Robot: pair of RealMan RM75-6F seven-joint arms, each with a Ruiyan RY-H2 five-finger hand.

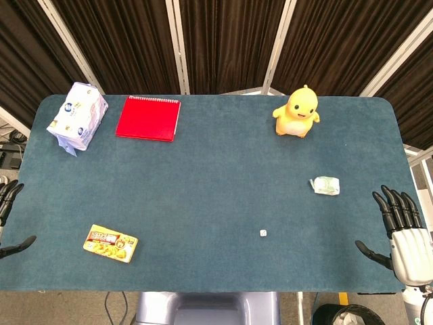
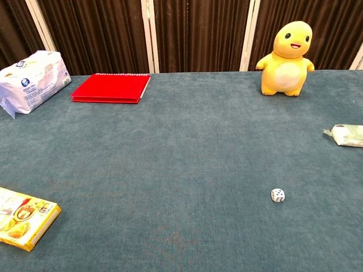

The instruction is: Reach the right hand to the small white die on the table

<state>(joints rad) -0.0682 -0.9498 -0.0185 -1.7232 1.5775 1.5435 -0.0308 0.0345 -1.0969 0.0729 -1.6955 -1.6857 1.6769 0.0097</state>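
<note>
The small white die [image 1: 263, 233] lies on the blue table [image 1: 216, 176] near the front, right of centre; the chest view shows the die [image 2: 277, 195] with dark pips. My right hand [image 1: 400, 233] hovers at the table's right front edge, fingers spread and empty, well to the right of the die. My left hand [image 1: 8, 217] shows only partly at the left edge of the head view, fingers apart, holding nothing. Neither hand appears in the chest view.
A yellow duck toy [image 1: 296, 112] stands at the back right. A small green-white packet [image 1: 325, 185] lies between the duck and my right hand. A red notebook [image 1: 148, 118] and a white tissue pack [image 1: 77, 115] sit at the back left. A yellow snack box [image 1: 110, 244] lies front left.
</note>
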